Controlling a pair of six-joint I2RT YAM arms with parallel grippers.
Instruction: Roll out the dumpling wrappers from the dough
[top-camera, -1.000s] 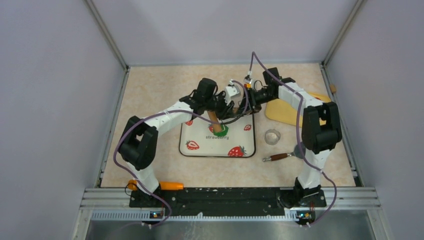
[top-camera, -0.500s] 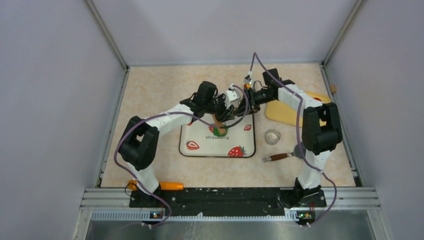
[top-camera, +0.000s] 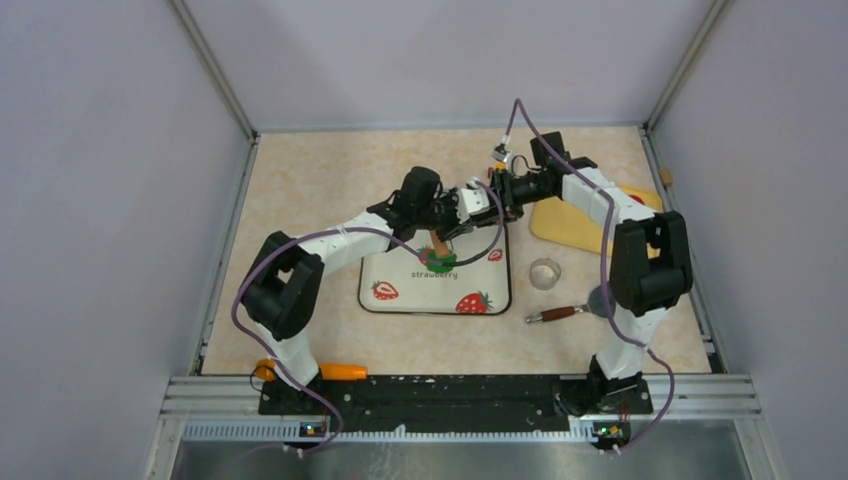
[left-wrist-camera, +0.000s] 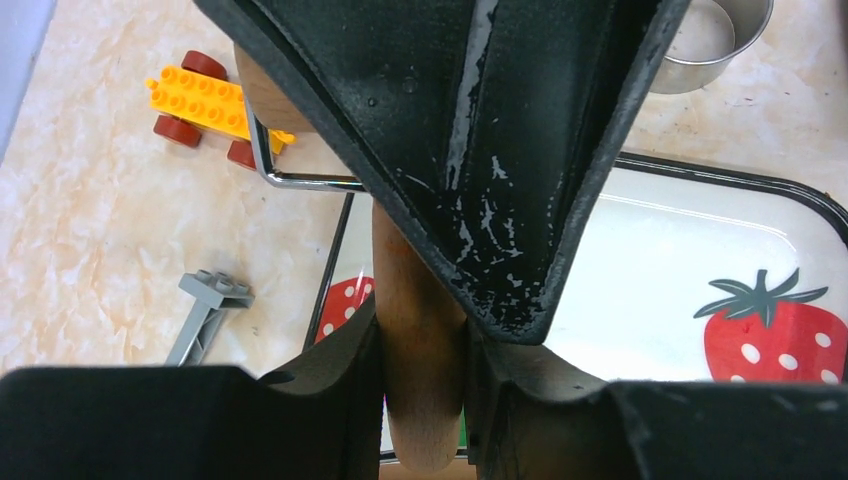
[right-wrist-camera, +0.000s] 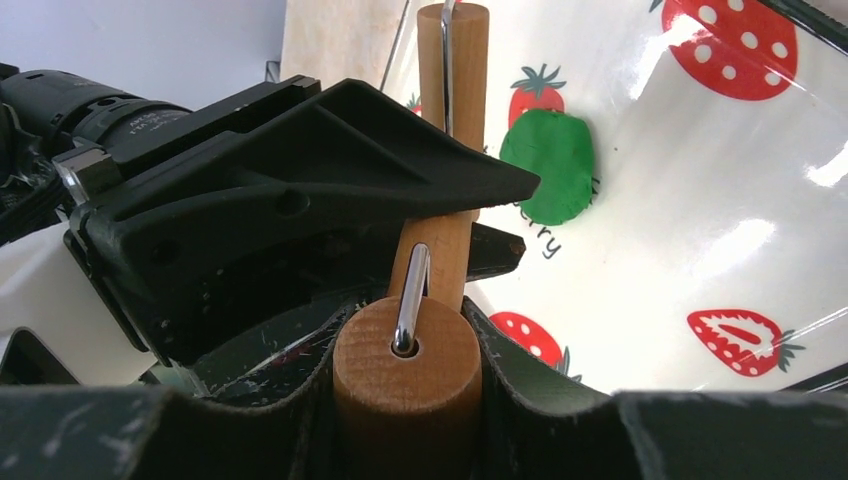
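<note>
The dough (right-wrist-camera: 548, 165) is a flattened dark green oval on the strawberry tray (right-wrist-camera: 700, 230); from above it shows as a green patch (top-camera: 441, 263). No dumpling wrappers show. A wooden roller tool with a wire frame hangs over the tray between both grippers. My right gripper (right-wrist-camera: 407, 340) is shut on the thick roller barrel (right-wrist-camera: 407, 385). My left gripper (left-wrist-camera: 420, 340) is shut on the thin handle (left-wrist-camera: 418, 300). The handle's free end (right-wrist-camera: 452, 60) stands right beside the dough; I cannot tell if it touches. In the top view the left gripper (top-camera: 452, 218) and right gripper (top-camera: 492, 200) meet above the tray's far edge.
A round metal cutter (top-camera: 545, 272) sits right of the tray (top-camera: 480, 280), a brown-handled tool (top-camera: 565, 313) in front of it. A yellow board (top-camera: 570, 225) lies under the right arm. A yellow toy car (left-wrist-camera: 205, 100) and a grey brick piece (left-wrist-camera: 205, 310) lie behind the tray.
The right jaws have closed on the roller barrel. The left gripper has barely moved, still up against the right gripper. The dough has stayed put.
</note>
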